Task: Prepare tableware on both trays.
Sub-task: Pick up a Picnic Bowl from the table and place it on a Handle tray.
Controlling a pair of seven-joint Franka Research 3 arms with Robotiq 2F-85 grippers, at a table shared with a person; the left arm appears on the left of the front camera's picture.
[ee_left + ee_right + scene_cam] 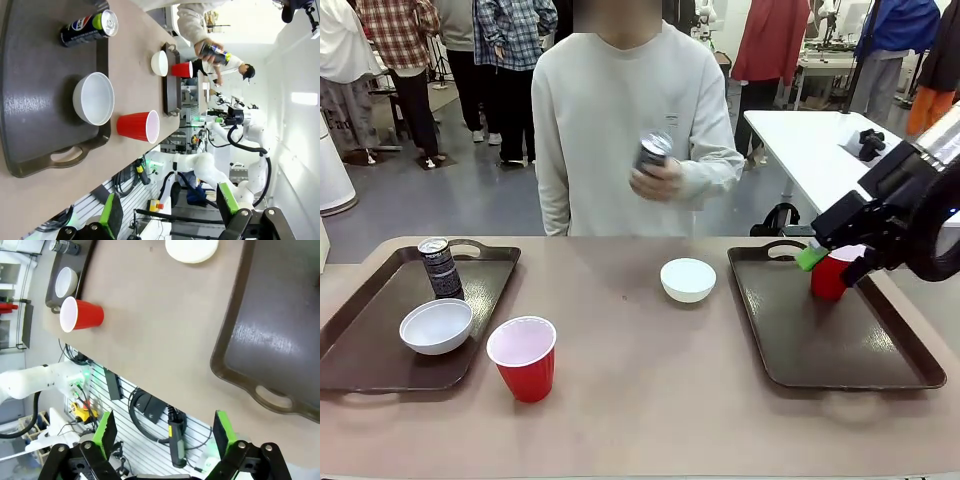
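One red cup [830,280] half hidden behind right pincer [835,262] | held can [653,152] blurred

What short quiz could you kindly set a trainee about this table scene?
1. True or false: the red cup beside the left tray stands on it.
2. The person's hand holds: A) a can B) a bowl C) a cup.
3. How many white bowls sit on trays?
Key: 1 false, it stands on the table; 2 A; 3 one, the bowl on the left tray.
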